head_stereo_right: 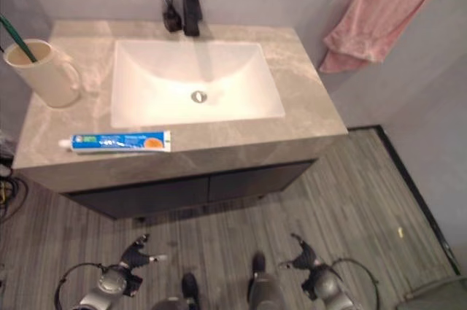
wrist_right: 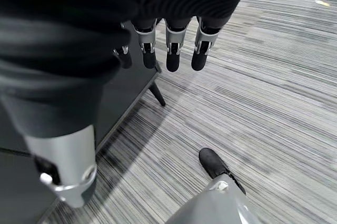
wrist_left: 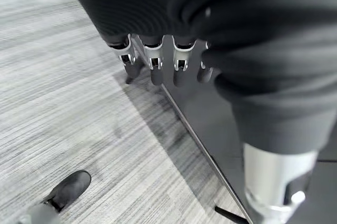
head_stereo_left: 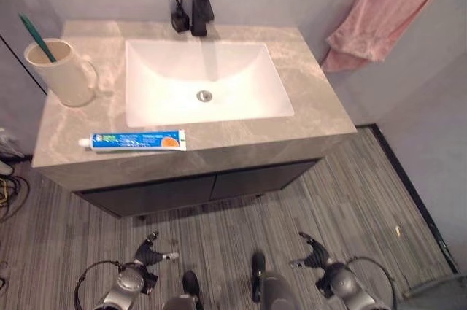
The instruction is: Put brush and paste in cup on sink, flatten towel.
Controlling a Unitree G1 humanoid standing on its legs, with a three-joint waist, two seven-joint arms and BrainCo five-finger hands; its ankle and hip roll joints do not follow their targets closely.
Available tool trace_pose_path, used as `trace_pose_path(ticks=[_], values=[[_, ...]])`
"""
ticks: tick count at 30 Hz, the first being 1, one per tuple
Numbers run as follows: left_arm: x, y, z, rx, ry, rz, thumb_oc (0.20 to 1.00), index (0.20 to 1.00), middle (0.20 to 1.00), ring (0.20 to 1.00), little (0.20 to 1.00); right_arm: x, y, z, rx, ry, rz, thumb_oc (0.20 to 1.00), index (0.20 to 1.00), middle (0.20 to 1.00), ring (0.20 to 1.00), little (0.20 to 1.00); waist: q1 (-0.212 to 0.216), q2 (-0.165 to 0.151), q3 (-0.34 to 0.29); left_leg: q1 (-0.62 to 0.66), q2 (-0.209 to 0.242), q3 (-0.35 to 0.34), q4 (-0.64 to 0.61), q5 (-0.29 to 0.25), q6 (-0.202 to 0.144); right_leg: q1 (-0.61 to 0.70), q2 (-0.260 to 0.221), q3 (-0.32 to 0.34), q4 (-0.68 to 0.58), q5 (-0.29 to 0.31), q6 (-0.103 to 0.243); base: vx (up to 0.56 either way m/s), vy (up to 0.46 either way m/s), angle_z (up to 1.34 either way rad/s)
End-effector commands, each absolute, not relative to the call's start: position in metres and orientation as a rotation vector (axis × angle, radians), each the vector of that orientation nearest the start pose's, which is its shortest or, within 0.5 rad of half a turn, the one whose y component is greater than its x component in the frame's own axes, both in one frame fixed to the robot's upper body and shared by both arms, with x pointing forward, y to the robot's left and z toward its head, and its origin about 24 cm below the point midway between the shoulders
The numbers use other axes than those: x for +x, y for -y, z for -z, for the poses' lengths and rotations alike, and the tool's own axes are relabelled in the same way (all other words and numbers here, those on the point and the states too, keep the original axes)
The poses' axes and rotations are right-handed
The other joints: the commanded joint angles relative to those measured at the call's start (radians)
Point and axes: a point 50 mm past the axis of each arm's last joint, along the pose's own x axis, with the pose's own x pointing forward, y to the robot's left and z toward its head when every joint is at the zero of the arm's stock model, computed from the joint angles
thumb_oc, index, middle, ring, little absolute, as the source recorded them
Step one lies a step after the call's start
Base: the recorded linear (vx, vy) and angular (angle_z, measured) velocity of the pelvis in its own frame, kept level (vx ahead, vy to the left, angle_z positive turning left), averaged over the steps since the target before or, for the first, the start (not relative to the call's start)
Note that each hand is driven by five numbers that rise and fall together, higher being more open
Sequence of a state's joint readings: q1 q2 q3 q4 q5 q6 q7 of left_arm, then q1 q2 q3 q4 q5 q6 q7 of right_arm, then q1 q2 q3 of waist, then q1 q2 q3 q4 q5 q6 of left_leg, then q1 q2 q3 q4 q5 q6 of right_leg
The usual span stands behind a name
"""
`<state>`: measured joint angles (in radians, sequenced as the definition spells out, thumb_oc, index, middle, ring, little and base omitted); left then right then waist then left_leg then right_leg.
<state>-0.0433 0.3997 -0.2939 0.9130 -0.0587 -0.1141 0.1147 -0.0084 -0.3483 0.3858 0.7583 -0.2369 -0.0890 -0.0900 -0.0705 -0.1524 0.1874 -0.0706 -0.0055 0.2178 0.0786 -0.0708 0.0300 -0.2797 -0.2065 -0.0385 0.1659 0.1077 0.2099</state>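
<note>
The green brush (head_stereo_left: 36,37) already stands in the cup (head_stereo_left: 64,73) at nine o'clock, but the paste (head_stereo_left: 135,141) still lies at eight o'clock, the pink towel (head_stereo_left: 383,14) hangs bunched, and the left hand (head_stereo_left: 149,250) and right hand (head_stereo_left: 315,252) hang low, loose and empty.

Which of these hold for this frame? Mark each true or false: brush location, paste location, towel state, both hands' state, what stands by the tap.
1. The toothbrush stands in the cup. True.
2. The toothpaste is in the cup too. False: it lies flat on the counter, at its front edge.
3. The pink towel hangs bunched on the wall bar. True.
4. The left hand grips the paste. False: it hangs low over the floor, open and empty.
5. The right hand is open, holding nothing. True.
6. A soap bottle stands beside the black tap. False: a small dark vase with white flowers does.
</note>
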Motion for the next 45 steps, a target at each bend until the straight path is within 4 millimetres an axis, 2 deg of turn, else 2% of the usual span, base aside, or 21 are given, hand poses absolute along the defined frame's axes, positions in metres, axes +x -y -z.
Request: trace_pose_path(ticks=[1,5,14,15,16,18,22,23,24,28,29,30,33,35,36,38,40,41,42,43,45], values=[[0.192,-0.248,0.098,0.483,-0.672,-0.038,1.000,1.000,1.000,1.000,1.000,0.192,0.228,0.095,-0.801,-0.616,-0.244,1.000,1.000,1.000,1.000,1.000,-0.011,0.015,-0.004,0.022,0.107,-0.071,0.082,-0.001,-0.070,0.058,0.034,-0.060,-0.092,0.130,-0.024,0.14,-0.181,0.53],[0.191,-0.242,0.099,0.471,-0.668,-0.012,1.000,1.000,1.000,1.000,1.000,0.190,0.240,0.094,-0.822,-0.632,-0.208,1.000,1.000,1.000,1.000,1.000,-0.014,0.034,-0.031,0.047,0.124,-0.083,0.038,0.020,-0.087,0.085,0.044,-0.084,-0.104,0.107,-0.033,0.14,-0.109,0.26],[0.189,-0.241,0.089,0.563,-0.604,0.083,1.000,1.000,1.000,1.000,1.000,0.184,0.245,0.097,-0.823,-0.666,-0.199,1.000,1.000,1.000,1.000,1.000,-0.003,0.064,-0.056,0.099,0.110,-0.083,-0.029,0.040,-0.094,0.127,0.029,-0.096,-0.131,0.120,-0.025,0.05,0.011,-0.03],[0.190,-0.238,0.081,0.640,-0.562,0.172,1.000,1.000,1.000,1.000,1.000,0.183,0.246,0.098,-0.827,-0.675,-0.205,1.000,1.000,1.000,1.000,1.000,0.000,0.075,-0.060,0.108,0.105,-0.084,-0.051,0.045,-0.094,0.135,0.023,-0.102,-0.140,0.129,-0.021,0.03,0.065,0.04],[0.193,-0.236,0.065,0.702,-0.486,0.264,1.000,1.000,1.000,1.000,1.000,0.183,0.248,0.097,-0.833,-0.671,-0.212,1.000,1.000,1.000,1.000,1.000,0.000,0.087,-0.064,0.118,0.102,-0.084,-0.070,0.050,-0.095,0.142,0.018,-0.103,-0.151,0.138,-0.014,0.03,0.065,0.06],[0.193,-0.234,0.058,0.714,-0.454,0.311,1.000,1.000,1.000,1.000,1.000,0.183,0.248,0.097,-0.835,-0.676,-0.218,1.000,1.000,1.000,1.000,1.000,0.001,0.090,-0.066,0.123,0.100,-0.084,-0.076,0.050,-0.095,0.146,0.016,-0.102,-0.155,0.141,-0.013,0.01,0.039,0.09],[0.204,-0.224,0.004,0.792,-0.241,0.478,1.000,1.000,1.000,1.000,1.000,0.182,0.249,0.099,-0.847,-0.705,-0.258,1.000,1.000,1.000,1.000,1.000,-0.002,0.105,-0.081,0.150,0.089,-0.079,-0.099,0.042,-0.093,0.162,0.007,-0.097,-0.179,0.157,0.000,0.03,0.050,0.05],[0.208,-0.222,-0.005,0.804,-0.200,0.485,1.000,1.000,1.000,1.000,1.000,0.182,0.247,0.101,-0.847,-0.713,-0.267,1.000,1.000,1.000,1.000,1.000,-0.002,0.105,-0.083,0.154,0.088,-0.077,-0.105,0.041,-0.093,0.164,0.005,-0.095,-0.185,0.161,0.001,0.00,0.000,0.00],[0.208,-0.222,-0.005,0.805,-0.201,0.484,1.000,1.000,1.000,1.000,1.000,0.182,0.247,0.101,-0.846,-0.712,-0.268,1.000,1.000,1.000,1.000,1.000,-0.002,0.104,-0.083,0.156,0.088,-0.076,-0.107,0.041,-0.093,0.165,0.005,-0.094,-0.186,0.162,0.001,0.00,0.016,0.04],[0.224,-0.207,-0.061,0.827,0.067,0.490,1.000,1.000,1.000,1.000,1.000,0.181,0.237,0.108,-0.830,-0.736,-0.291,1.000,1.000,1.000,1.000,1.000,0.002,0.104,-0.095,0.170,0.086,-0.066,-0.144,0.046,-0.098,0.170,0.003,-0.092,-0.226,0.182,0.009,-0.01,0.006,-0.06],[0.228,-0.199,-0.094,0.814,0.222,0.476,1.000,1.000,1.000,1.000,1.000,0.178,0.232,0.112,-0.827,-0.753,-0.304,1.000,1.000,1.000,1.000,1.000,0.005,0.103,-0.102,0.175,0.089,-0.058,-0.162,0.052,-0.103,0.171,0.005,-0.089,-0.248,0.188,0.013,-0.01,-0.003,-0.07],[0.228,-0.200,-0.094,0.814,0.222,0.476,1.000,1.000,1.000,1.000,1.000,0.178,0.232,0.113,-0.826,-0.752,-0.305,1.000,1.000,1.000,1.000,1.000,0.005,0.103,-0.102,0.175,0.089,-0.057,-0.162,0.052,-0.104,0.170,0.005,-0.089,-0.248,0.188,0.013,-0.01,-0.010,-0.04],[0.230,-0.197,-0.132,0.835,0.405,0.414,1.000,1.000,1.000,1.000,1.000,0.173,0.229,0.116,-0.821,-0.764,-0.321,1.000,1.000,1.000,1.000,1.000,0.009,0.099,-0.112,0.175,0.099,-0.050,-0.166,0.055,-0.115,0.169,0.010,-0.090,-0.253,0.179,0.012,0.00,-0.011,-0.01],[0.232,-0.208,-0.158,0.888,0.507,0.294,1.000,1.000,1.000,1.000,1.000,0.158,0.230,0.124,-0.738,-0.829,-0.271,1.000,1.000,1.000,1.000,1.000,0.011,0.100,-0.117,0.176,0.110,-0.057,-0.166,0.059,-0.123,0.180,0.014,-0.099,-0.253,0.169,0.008,0.02,-0.041,-0.04],[0.232,-0.208,-0.158,0.889,0.507,0.293,1.000,1.000,1.000,1.000,1.000,0.158,0.230,0.124,-0.737,-0.828,-0.272,1.000,1.000,1.000,1.000,1.000,0.010,0.099,-0.117,0.176,0.110,-0.058,-0.166,0.059,-0.124,0.180,0.015,-0.100,-0.253,0.168,0.008,0.02,-0.032,-0.01],[0.231,-0.226,-0.171,1.029,0.538,0.179,1.000,1.000,1.000,1.000,1.000,0.149,0.232,0.128,-0.693,-0.863,-0.238,1.000,1.000,1.000,1.000,1.000,0.014,0.102,-0.121,0.175,0.114,-0.062,-0.166,0.059,-0.126,0.185,0.016,-0.107,-0.253,0.159,0.006,0.01,-0.010,0.02],[0.229,-0.242,-0.173,1.072,0.519,0.098,1.000,1.000,1.000,1.000,1.000,0.143,0.234,0.131,-0.689,-0.889,-0.232,1.000,1.000,1.000,1.000,1.000,0.014,0.105,-0.123,0.177,0.118,-0.060,-0.166,0.059,-0.129,0.188,0.018,-0.109,-0.253,0.151,0.004,0.02,-0.014,0.06],[0.230,-0.266,-0.173,1.169,0.453,0.021,1.000,1.000,1.000,1.000,1.000,0.139,0.237,0.131,-0.685,-0.896,-0.230,1.000,1.000,1.000,1.000,1.000,0.015,0.108,-0.126,0.177,0.121,-0.055,-0.166,0.058,-0.132,0.188,0.021,-0.107,-0.253,0.145,0.003,0.01,-0.009,0.05],[0.230,-0.266,-0.173,1.170,0.452,0.021,1.000,1.000,1.000,1.000,1.000,0.139,0.237,0.131,-0.685,-0.896,-0.230,1.000,1.000,1.000,1.000,1.000,0.014,0.108,-0.126,0.177,0.121,-0.055,-0.166,0.058,-0.132,0.188,0.021,-0.107,-0.253,0.145,0.003,0.00,0.000,0.00],[0.229,-0.283,-0.173,1.201,0.402,-0.037,1.000,1.000,1.000,1.000,1.000,0.137,0.240,0.131,-0.696,-0.901,-0.235,1.000,1.000,1.000,1.000,1.000,0.018,0.112,-0.126,0.178,0.124,-0.050,-0.166,0.061,-0.135,0.186,0.023,-0.105,-0.253,0.146,0.002,0.00,0.000,0.00],[0.225,-0.303,-0.172,1.230,0.332,-0.093,1.000,1.000,1.000,1.000,1.000,0.132,0.246,0.131,-0.709,-0.919,-0.233,1.000,1.000,1.000,1.000,1.000,0.020,0.115,-0.126,0.177,0.126,-0.044,-0.166,0.063,-0.137,0.184,0.025,-0.102,-0.253,0.148,0.002,0.00,0.000,-0.03]])
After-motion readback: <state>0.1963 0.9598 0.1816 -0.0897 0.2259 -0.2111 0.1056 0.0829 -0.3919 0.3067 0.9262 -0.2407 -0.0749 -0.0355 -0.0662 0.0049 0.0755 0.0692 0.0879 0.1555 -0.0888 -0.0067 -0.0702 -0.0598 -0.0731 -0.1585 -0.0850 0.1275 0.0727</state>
